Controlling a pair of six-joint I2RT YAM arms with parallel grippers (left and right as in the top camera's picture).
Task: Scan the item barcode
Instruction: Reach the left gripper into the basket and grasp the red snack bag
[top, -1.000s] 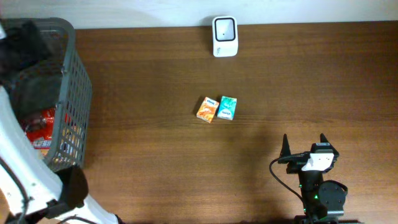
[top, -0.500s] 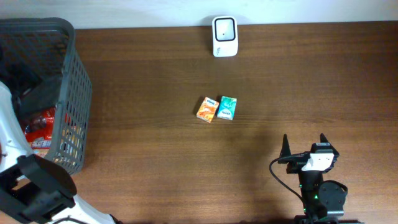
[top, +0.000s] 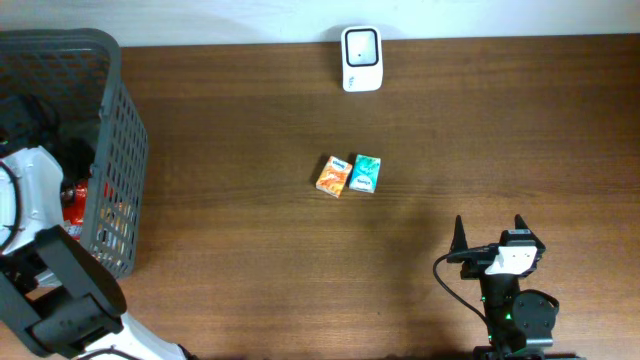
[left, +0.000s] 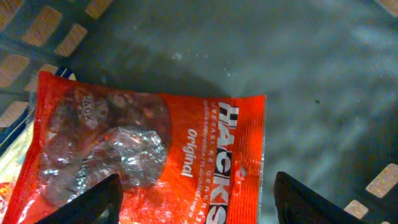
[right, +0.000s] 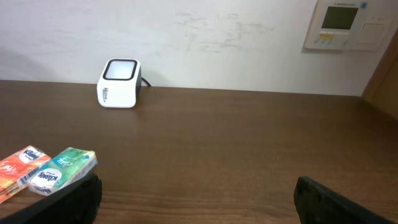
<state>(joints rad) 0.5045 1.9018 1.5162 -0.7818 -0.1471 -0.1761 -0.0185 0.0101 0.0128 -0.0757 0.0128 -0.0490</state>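
The grey basket (top: 112, 130) stands at the left edge of the table (top: 250, 270), and the left arm reaches down into it. Inside, a red bag (left: 155, 155) marked "Hacks Original" lies flat on the basket's floor (left: 298, 74), with its clear window showing wrapped sweets. The edge of a yellow packet (left: 7, 163) peeks out beside the bag, next to the mesh wall. From overhead only a strip of the bag (top: 76, 198) shows past the arm. The left claw (left: 196, 202) hangs just over the bag with its jaws spread wide, one finger above the bag's face and the other off its edge. It has hold of nothing. The scanner (top: 361, 58) sits at the table's far edge, well apart from the basket. An orange pack (top: 332, 176) and a teal pack (top: 366, 173) lie touching side by side mid-table. The right claw (top: 489, 228) rests near the front edge, jaws fully apart and empty.
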